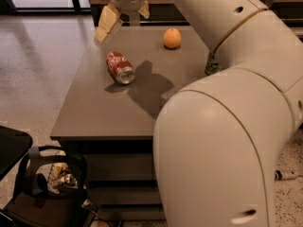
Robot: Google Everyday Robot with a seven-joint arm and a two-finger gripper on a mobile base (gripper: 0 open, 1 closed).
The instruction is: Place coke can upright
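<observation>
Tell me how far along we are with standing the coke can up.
Nothing is done yet: the coke can lies on its side on the table. In hand: the gripper hovers open and empty near the table's far edge, beyond the can. Left: descend, grasp the can, set it upright.
</observation>
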